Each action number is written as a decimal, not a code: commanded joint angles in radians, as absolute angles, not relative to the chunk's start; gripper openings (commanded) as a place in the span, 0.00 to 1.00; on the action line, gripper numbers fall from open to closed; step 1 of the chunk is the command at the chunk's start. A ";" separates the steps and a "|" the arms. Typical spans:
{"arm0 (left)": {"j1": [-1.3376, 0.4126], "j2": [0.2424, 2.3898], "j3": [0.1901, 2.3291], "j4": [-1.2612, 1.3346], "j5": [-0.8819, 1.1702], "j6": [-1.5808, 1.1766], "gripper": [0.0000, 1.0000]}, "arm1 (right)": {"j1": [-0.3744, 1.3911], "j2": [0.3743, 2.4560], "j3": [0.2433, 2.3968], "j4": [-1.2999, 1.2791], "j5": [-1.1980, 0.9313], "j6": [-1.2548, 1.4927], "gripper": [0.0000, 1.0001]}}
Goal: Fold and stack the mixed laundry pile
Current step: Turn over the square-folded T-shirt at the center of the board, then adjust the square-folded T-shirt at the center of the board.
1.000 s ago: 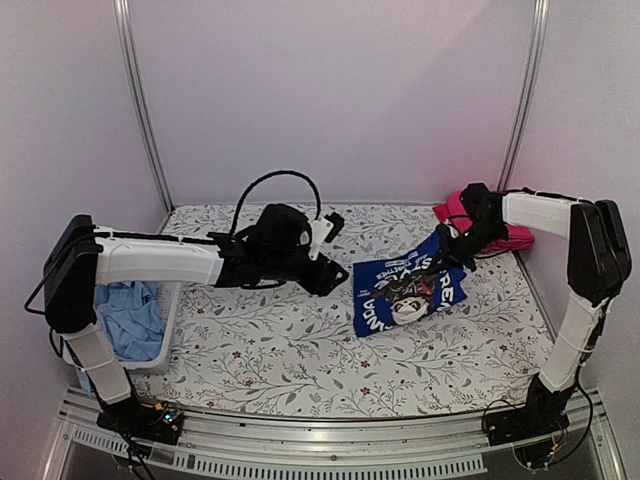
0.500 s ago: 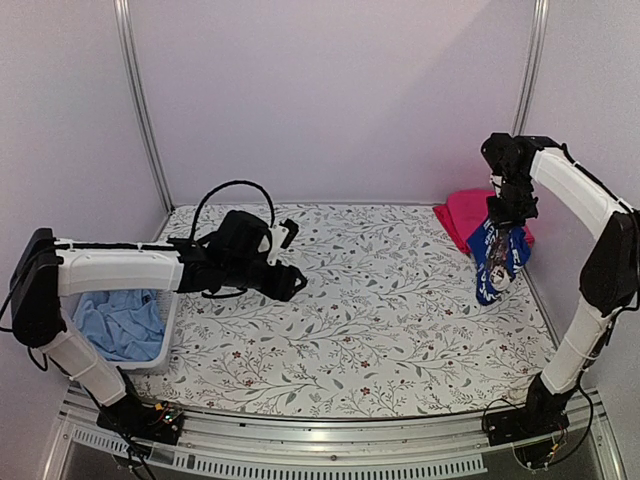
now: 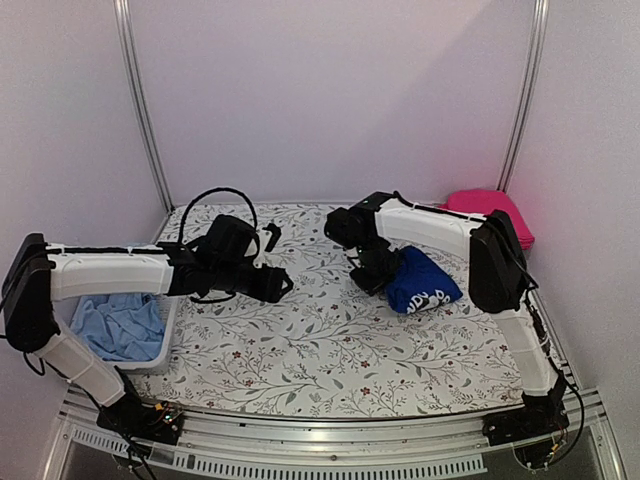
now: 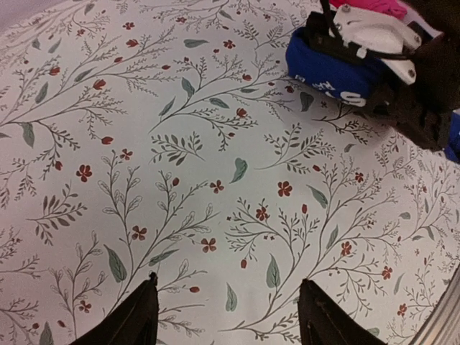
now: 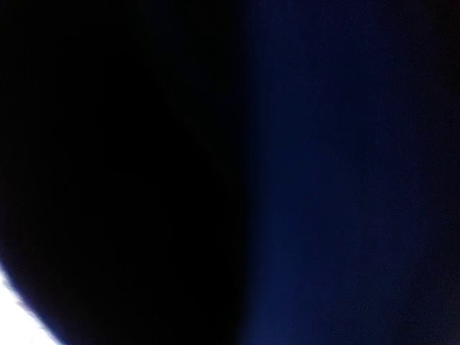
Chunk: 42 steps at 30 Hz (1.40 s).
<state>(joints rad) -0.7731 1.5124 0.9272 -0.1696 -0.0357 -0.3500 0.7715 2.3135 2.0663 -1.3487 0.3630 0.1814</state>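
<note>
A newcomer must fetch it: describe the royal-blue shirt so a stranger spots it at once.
On the floral table cover, look right of centre. There a bunched royal-blue shirt with white print lies at the right tool. It is darker than the light-blue shirt in the left basket; the pink garment lies farther back.

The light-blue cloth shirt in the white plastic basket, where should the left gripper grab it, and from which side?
Probably pinch a raised fold near the middle of the light-blue cloth shirt, coming straight down from above. It lies crumpled inside the white plastic basket, whose walls block a sideways approach. The left gripper stands open and empty.
</note>
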 commanded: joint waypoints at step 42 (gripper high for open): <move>-0.695 1.766 1.007 -0.063 0.325 -0.541 0.32 | 0.567 1.749 1.165 -0.533 -0.921 0.321 0.61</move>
